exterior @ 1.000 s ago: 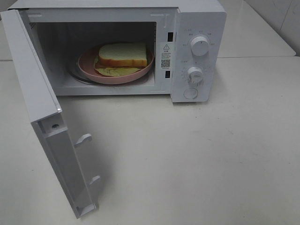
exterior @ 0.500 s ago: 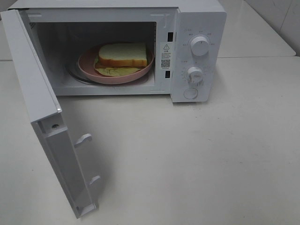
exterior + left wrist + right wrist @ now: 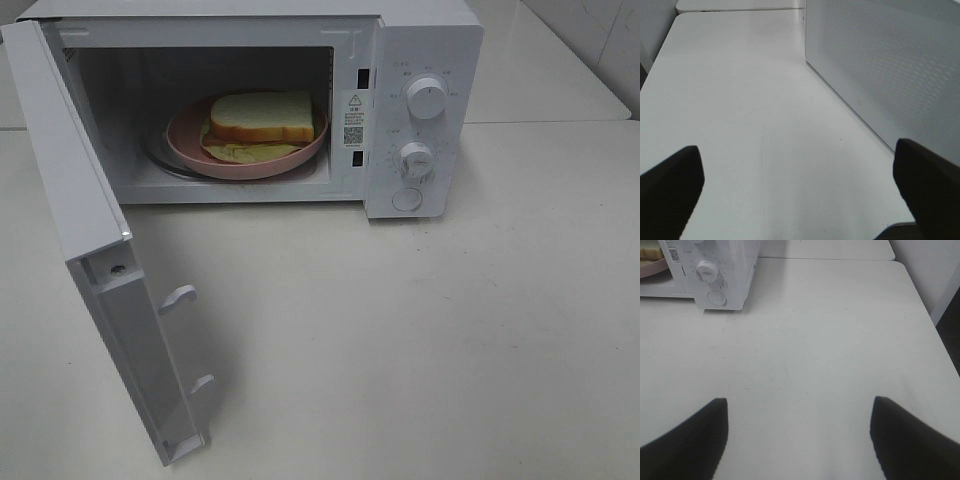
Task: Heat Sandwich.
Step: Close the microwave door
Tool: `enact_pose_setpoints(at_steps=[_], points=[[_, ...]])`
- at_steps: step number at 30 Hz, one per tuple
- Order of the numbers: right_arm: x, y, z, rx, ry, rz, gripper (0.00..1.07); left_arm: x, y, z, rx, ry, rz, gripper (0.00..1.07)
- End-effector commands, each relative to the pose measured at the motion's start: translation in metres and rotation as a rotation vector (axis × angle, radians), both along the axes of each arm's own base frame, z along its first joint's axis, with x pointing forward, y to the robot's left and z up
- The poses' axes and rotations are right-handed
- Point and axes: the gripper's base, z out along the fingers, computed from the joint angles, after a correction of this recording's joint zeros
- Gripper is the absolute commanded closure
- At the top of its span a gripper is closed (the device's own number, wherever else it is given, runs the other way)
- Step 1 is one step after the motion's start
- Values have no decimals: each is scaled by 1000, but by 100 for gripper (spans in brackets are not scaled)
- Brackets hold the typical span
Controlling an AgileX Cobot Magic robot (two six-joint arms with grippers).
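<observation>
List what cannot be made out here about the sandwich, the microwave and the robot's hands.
- Sandwich filling: exterior high view, the top bread slice covers it.
- Microwave dial markings: exterior high view, too small to read.
- Left hand and right hand: wrist views, picture edges cut off all but the dark fingertips; neither shows in the exterior high view.

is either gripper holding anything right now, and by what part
Nothing is held. The left gripper and right gripper are both open and empty above the table; the sandwich lies on the plate inside the microwave.
</observation>
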Motion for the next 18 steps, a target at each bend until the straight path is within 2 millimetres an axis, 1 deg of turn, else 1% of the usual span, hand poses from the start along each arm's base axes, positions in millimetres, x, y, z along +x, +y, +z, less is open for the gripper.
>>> enact_pose_setpoints(at_steps=[1,18], points=[[-4,0,0,6,-38,-9,32,-2,0,1,-8,-27,3,9],[-4,0,0,6,-38,-9,32,-2,0,1,-9,-27,3,9]])
